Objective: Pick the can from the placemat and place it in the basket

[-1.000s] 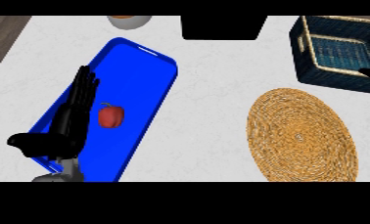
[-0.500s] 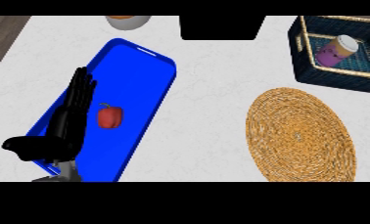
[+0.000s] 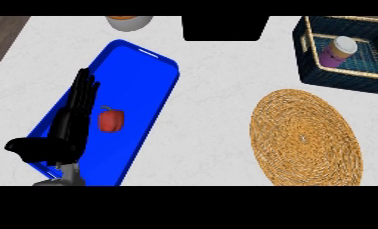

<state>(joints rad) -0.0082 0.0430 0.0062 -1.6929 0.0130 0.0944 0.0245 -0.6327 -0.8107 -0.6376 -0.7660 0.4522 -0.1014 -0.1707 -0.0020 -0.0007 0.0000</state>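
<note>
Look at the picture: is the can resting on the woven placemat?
No: the can sits inside the basket at the upper right, apart from the placemat.

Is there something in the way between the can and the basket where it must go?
Nothing visible is. The can already sits inside the basket, at the view's upper right, beyond the woven placemat. The left hand lies open over the blue tray, beside the red pepper, well apart from the can.

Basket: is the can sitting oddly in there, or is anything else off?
Nothing stands out. The can is inside the basket, lid up, perhaps leaning slightly. The placemat lies flat and bare; the left hand rests open over the tray beside the pepper.
</note>
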